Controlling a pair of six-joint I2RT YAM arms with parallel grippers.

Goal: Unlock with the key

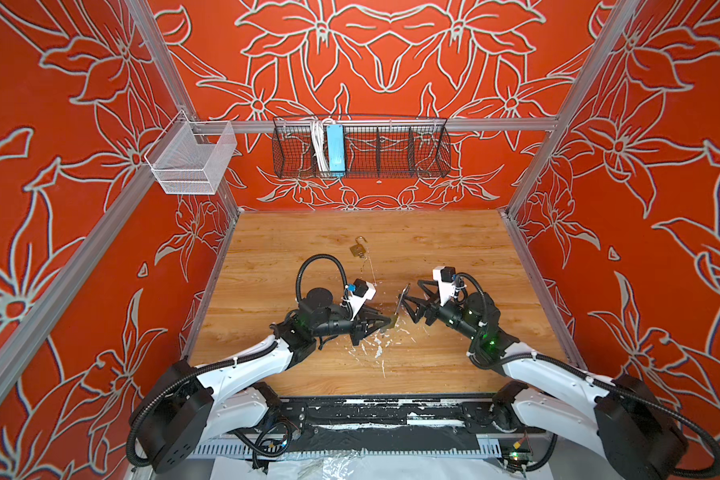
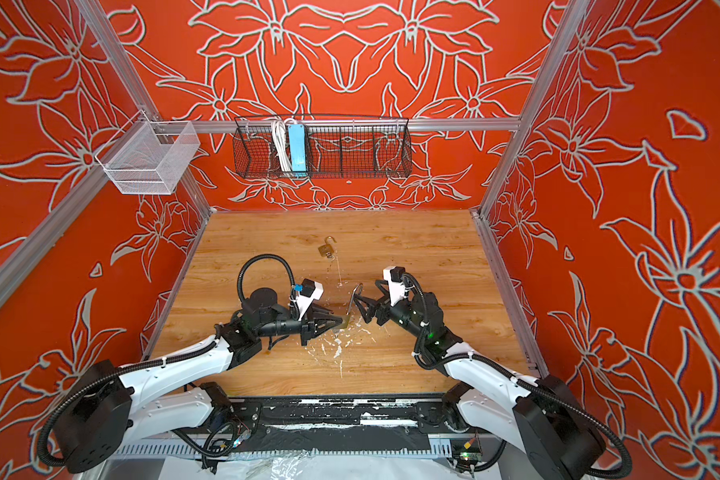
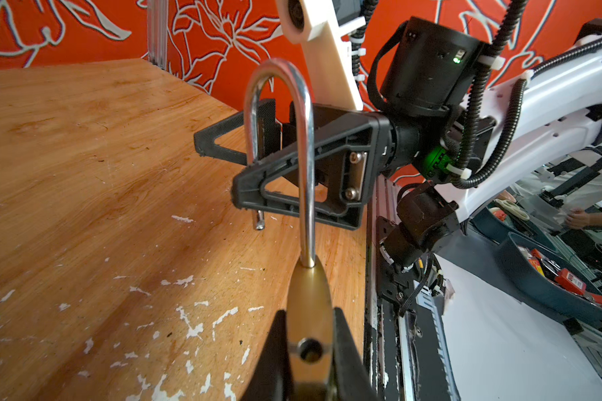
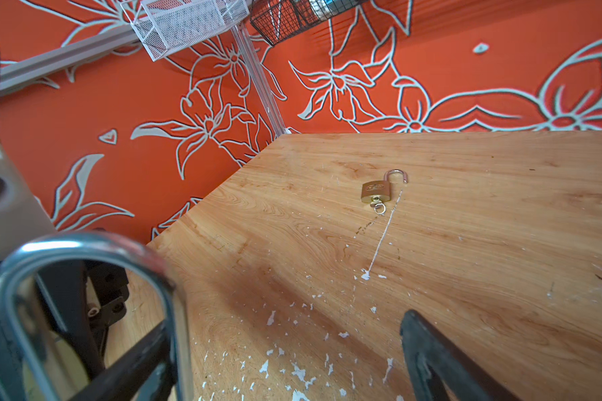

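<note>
**Both padlocks look open; little seems left to do**

Nearest the robot's base, the left gripper (image 1: pixel 391 320) is clamped narrowly on the brass body of a long padlock (image 3: pixel 308 312), held off the table (image 4: pixel 466 243); its steel shackle (image 3: pixel 306 173) is swung out, the short leg hanging free and the socket for it showing bare on the body, so this lock appears undone; no key shows in it, though its underside is hidden between the fingers.

Just beyond, the right gripper (image 1: pixel 408 308) faces it with jaws spread wide and holding nothing; one finger sits close against the shackle, and I cannot tell whether they touch.

Farther back, well apart from both arms, a small padlock (image 4: pixel 376 191) lies flat on the wood, its shackle sprung open on one side and a key (image 4: pixel 376 205) with a little ring in its base; that one reads as finished too.

On the left wall hangs a white basket (image 1: pixel 192 162) and at the far wall a black wire basket (image 1: pixel 391 153), taking no part.

My judgement: the unlocking itself is done; what remains is likely only setting the held lock down.
</note>
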